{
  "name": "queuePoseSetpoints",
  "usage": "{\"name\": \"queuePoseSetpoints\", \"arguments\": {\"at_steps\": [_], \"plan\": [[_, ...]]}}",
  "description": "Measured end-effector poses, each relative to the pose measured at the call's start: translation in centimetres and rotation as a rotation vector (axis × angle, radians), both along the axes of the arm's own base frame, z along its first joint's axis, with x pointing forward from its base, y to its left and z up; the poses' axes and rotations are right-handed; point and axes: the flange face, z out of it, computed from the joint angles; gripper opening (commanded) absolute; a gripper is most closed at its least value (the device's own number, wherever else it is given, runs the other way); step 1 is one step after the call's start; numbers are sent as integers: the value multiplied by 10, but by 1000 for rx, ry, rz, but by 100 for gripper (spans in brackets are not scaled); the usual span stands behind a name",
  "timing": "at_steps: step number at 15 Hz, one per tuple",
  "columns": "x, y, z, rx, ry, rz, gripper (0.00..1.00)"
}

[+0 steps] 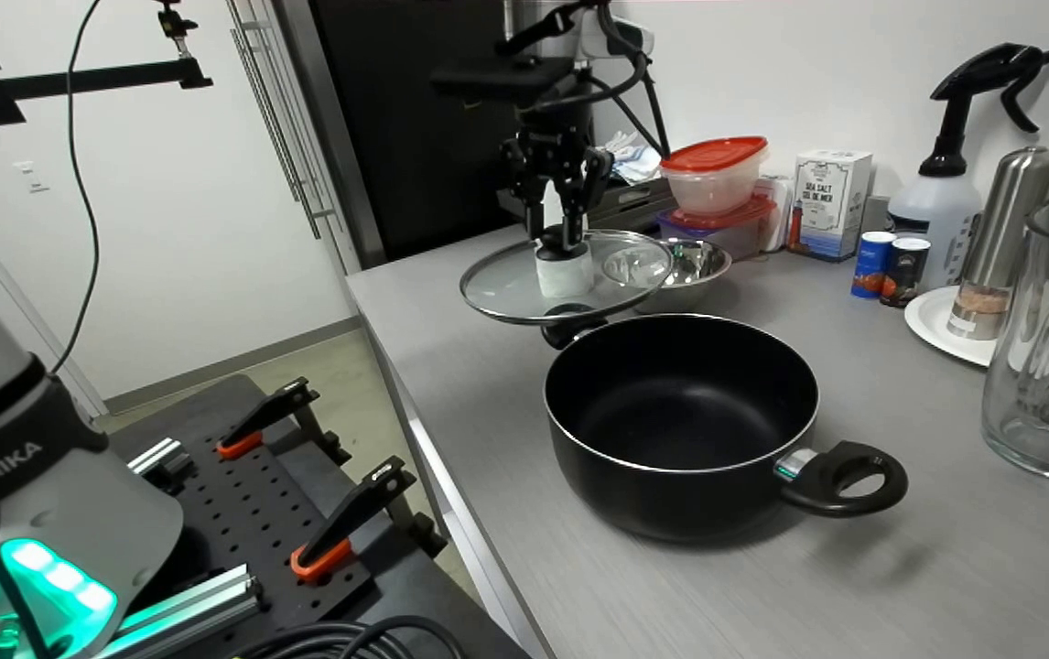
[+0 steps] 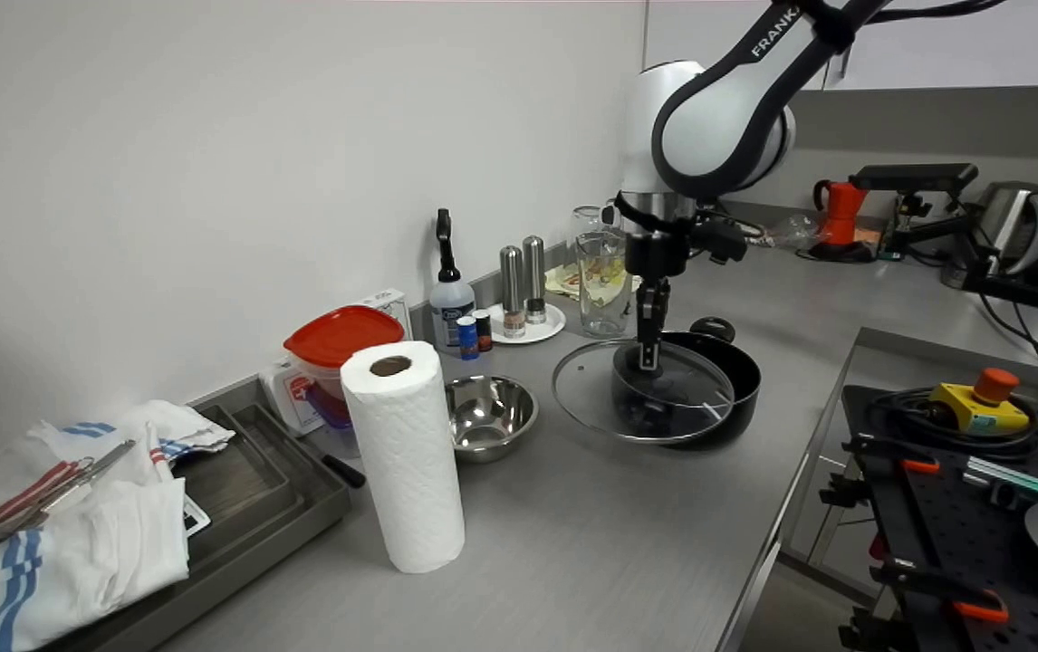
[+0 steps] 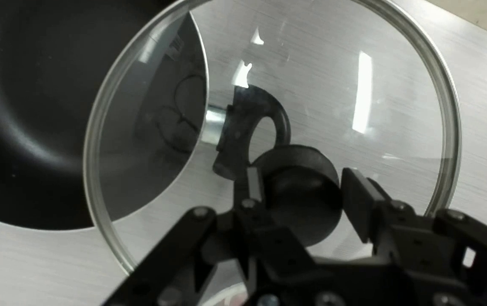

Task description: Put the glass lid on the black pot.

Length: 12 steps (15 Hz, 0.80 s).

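Grey countertop (image 1: 465,430), robot-side edge down the left in an exterior view. Toward its far-left corner the gripper (image 1: 553,234) has the glass lid (image 1: 520,284) pinched by the knob (image 3: 303,199), over one handle (image 1: 563,336) of the black pot (image 1: 671,503). Decent gap between pot and edge. Wrist view shows that handle's loop best.

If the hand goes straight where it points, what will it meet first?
The hand grips the glass lid; below, that lid would probably meet the black pot first, at one handle, but depth is unclear.
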Motion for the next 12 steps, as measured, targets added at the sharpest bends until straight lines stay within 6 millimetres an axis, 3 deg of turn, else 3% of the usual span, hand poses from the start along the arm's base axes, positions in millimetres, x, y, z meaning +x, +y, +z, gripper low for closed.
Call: {"name": "queuePoseSetpoints", "arguments": {"at_steps": [7, 12], "plan": [[-21, -57, -2, 43, -3, -181, 23], [-33, -88, -4, 59, -4, -273, 23]]}}
